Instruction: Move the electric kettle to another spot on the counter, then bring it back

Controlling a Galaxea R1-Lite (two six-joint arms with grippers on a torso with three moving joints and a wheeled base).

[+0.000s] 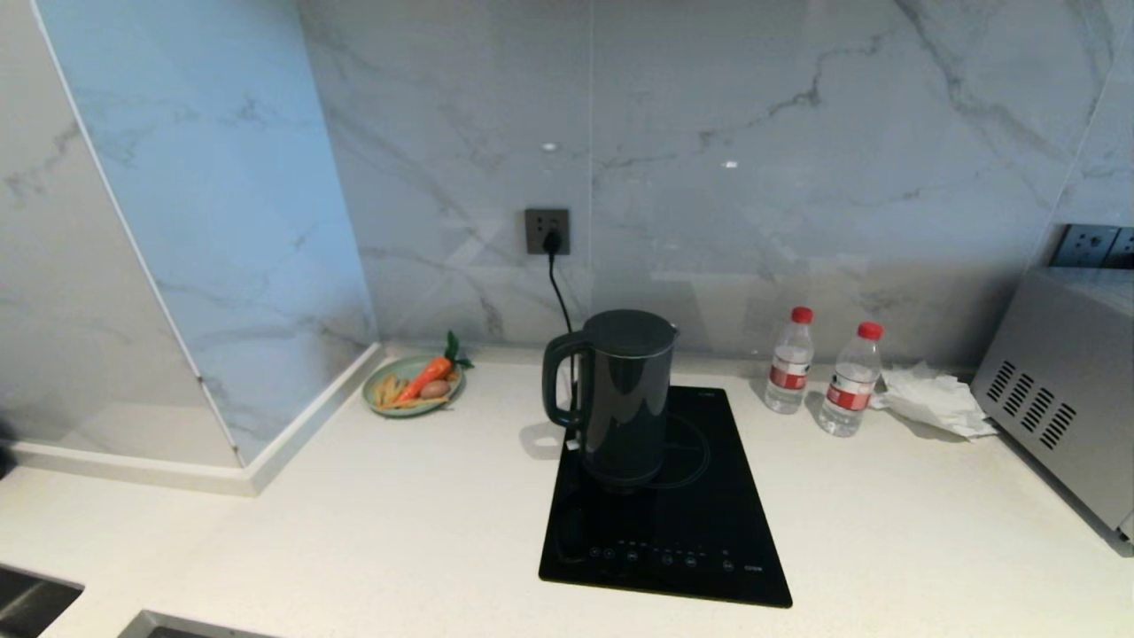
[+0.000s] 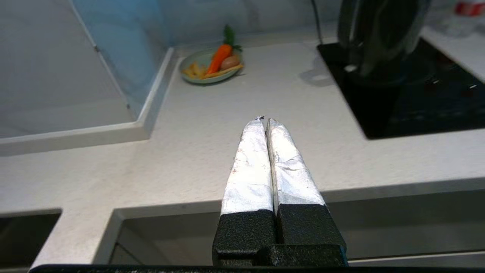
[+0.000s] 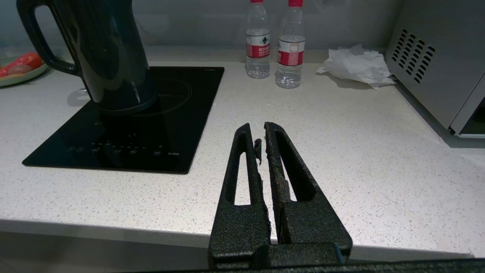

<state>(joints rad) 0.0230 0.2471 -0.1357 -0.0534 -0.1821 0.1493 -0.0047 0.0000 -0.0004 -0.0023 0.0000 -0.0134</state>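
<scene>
A: Head view?
B: I see the glossy black kettle [image 1: 620, 399] upright on the glass cooktop [image 1: 709, 532], set in the speckled white counter [image 1: 354, 532].
A: Wrist views?
B: My left gripper [image 2: 264, 120], foil-wrapped, is pressed together; my right gripper [image 3: 258, 131] is nearly closed, empty; bottle [image 3: 257, 41] labels unreadable.

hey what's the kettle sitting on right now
The kettle stands on the black cooktop, over its ring marking. Its own body hides whether a base sits underneath.

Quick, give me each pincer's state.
Left pincer: closed, holding nothing, above the counter.
Right pincer: closed, holding nothing.
</scene>
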